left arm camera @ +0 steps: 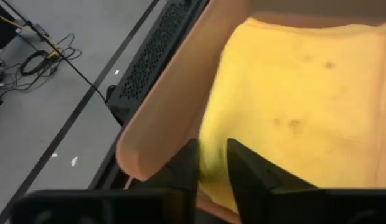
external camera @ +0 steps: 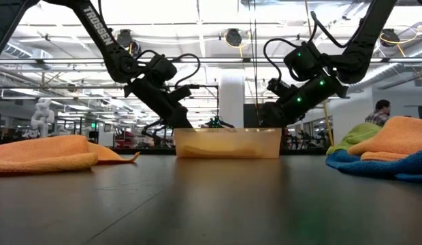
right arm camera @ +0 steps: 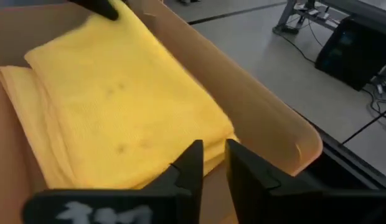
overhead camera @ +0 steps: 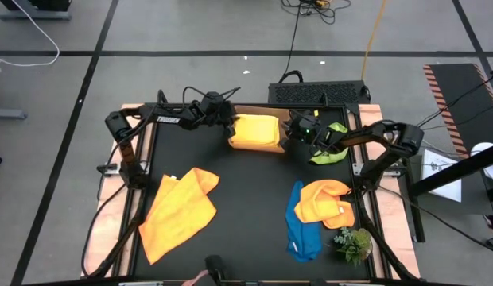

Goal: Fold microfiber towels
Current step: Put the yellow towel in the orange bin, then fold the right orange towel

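A folded yellow towel [overhead camera: 255, 132] is in the shallow tan tray [overhead camera: 245, 112] at the table's far middle; the tray also shows in the low view [external camera: 228, 143]. My left gripper [overhead camera: 230, 128] is at the towel's left end, my right gripper [overhead camera: 287, 137] at its right end. Both reach down into the tray with their fingers close together on the towel. An orange towel [overhead camera: 180, 211] lies spread at the near left. A second orange towel [overhead camera: 326, 202] lies on a blue one [overhead camera: 303, 235] at the near right. A lime green towel [overhead camera: 329, 153] lies crumpled at the far right. My left gripper pinches the yellow towel's left edge [left arm camera: 213, 155] between its two fingers, slanting down from the table's left. The towel is folded in the tray. My right gripper pinches the towel's right edge [right arm camera: 215, 151], where several layers show, slanting down from the table's right. The towel is still held up by both grippers.
The tray's upright walls [right arm camera: 274, 118] stand close beside both grippers. A small green plant sprig [overhead camera: 354, 243] lies at the near right corner. A dark box [overhead camera: 318, 93] sits just beyond the table's far edge. The black table top [overhead camera: 246, 199] shows bare between the towels.
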Robot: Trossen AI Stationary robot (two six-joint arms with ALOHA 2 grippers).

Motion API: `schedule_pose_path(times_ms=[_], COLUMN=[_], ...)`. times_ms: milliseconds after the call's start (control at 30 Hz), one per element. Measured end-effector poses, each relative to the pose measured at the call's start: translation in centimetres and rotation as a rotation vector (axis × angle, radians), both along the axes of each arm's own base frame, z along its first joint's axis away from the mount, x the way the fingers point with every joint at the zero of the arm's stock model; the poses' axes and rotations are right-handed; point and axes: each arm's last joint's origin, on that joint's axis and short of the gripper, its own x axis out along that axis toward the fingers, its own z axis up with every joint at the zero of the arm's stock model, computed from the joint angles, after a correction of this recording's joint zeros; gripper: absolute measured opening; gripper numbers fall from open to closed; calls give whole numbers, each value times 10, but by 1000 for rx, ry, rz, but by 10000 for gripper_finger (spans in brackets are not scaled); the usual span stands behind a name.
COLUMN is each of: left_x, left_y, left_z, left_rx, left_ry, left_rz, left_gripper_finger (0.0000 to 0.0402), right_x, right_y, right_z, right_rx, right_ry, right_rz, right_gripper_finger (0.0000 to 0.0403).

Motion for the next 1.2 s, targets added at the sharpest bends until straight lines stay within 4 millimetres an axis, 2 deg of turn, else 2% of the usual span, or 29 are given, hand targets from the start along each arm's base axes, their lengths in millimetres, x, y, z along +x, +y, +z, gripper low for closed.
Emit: schedule_pose_path(times_ms=[100, 200, 300, 400, 567, 700, 800, 967, 1200], left_x=[0, -2, -7, -16, -38, -50, -55, -59, -63], left_y=[-1, -2, -6, -16, -51, -90, -121, -165, -206], left_z=[2, 17, 42, 78, 135, 163, 169, 163, 135], left_rx=[-1, 30, 57, 92, 17, -40, -47, -33, -58], left_ry=[-9, -42, -97, -180, -324, -384, -410, -402, -336], left_rz=[-4, 2, 10, 7, -102, -269, -365, -441, -433], left_gripper_finger=[133, 171, 202, 219, 224, 206, 183, 140, 98], right_x=[0, -1, -3, -6, -12, -16, -18, -18, -15], right_y=[0, 0, 2, 7, 30, 63, 87, 127, 174], right_z=[3, 12, 28, 48, 83, 99, 101, 96, 84], right_rx=[-12, -47, -108, -171, -270, -306, -299, -238, -123], right_ry=[-11, -34, -74, -120, -183, -177, -124, -97, -97], right_rz=[4, 18, 35, 60, 148, 307, 326, 427, 558], right_gripper_finger=[94, 118, 134, 139, 136, 135, 135, 134, 134])
